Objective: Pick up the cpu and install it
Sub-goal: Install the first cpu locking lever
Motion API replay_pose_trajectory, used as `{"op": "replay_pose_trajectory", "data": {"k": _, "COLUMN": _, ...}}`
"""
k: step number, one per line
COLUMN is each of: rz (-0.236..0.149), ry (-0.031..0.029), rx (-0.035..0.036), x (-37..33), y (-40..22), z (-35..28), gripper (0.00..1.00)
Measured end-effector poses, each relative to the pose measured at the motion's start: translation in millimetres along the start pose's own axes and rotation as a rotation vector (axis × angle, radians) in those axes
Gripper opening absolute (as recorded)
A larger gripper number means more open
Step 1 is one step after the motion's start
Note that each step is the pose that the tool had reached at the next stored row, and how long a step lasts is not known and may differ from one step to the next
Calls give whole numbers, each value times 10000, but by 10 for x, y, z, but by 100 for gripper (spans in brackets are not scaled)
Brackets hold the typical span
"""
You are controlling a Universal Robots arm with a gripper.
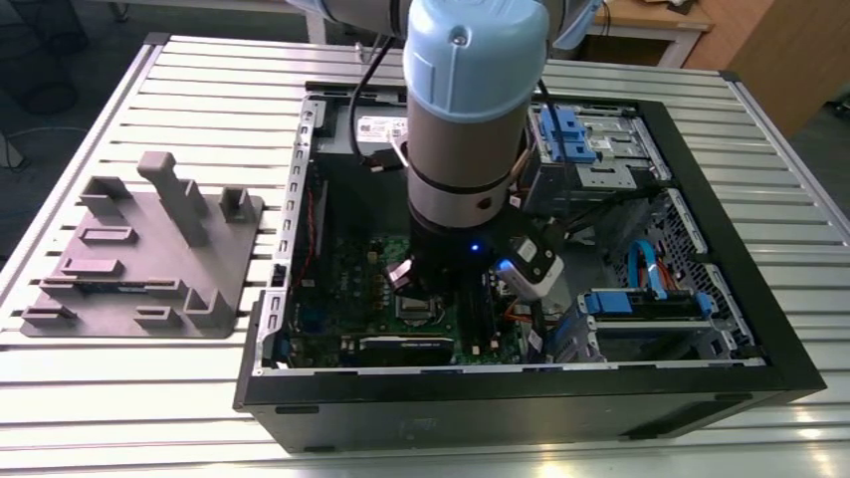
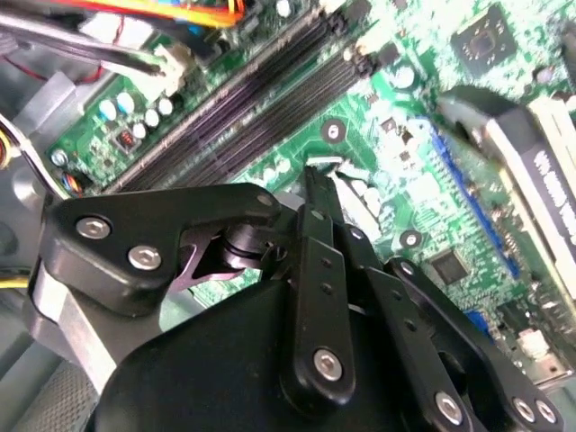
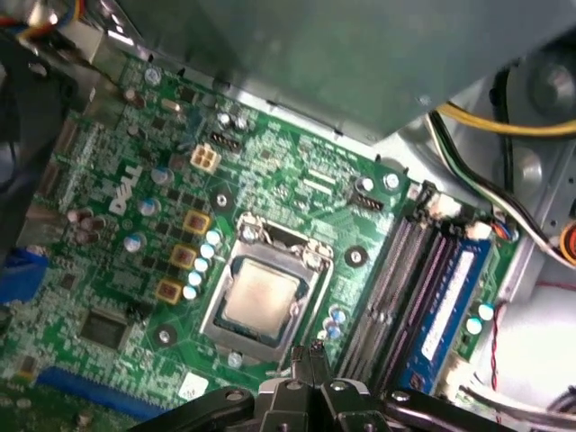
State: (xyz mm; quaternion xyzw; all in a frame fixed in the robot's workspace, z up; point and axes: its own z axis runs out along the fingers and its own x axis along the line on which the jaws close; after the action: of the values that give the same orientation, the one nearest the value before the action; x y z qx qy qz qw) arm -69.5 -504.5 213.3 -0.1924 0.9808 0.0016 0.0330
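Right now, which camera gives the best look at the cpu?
The first wrist view: the cpu lies flat inside the socket frame on the motherboard, its silver top unobstructed. In the exterior view the arm covers most of that area, so I can't pick it out. In the second wrist view I can't find it.

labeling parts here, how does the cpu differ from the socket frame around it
The cpu is a flat square with a plain silver-grey top; the socket frame is a rectangular metal border with an open middle. The cpu is smaller and lies inside the frame, which surrounds it. Both are silver metal and lie flat on the green motherboard.
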Motion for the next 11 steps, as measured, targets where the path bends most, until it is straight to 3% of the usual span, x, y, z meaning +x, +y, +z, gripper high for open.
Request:
{"op": "replay_pose_trajectory", "data": {"k": 5, "rz": 17, "ry": -45, "rx": 19, "x": 95, "y": 103, "z": -6, "gripper": 11}}
{"op": "replay_pose_trajectory", "data": {"k": 11, "rz": 22, "ry": -74, "rx": 37, "x": 122, "y": 124, "z": -8, "gripper": 11}}
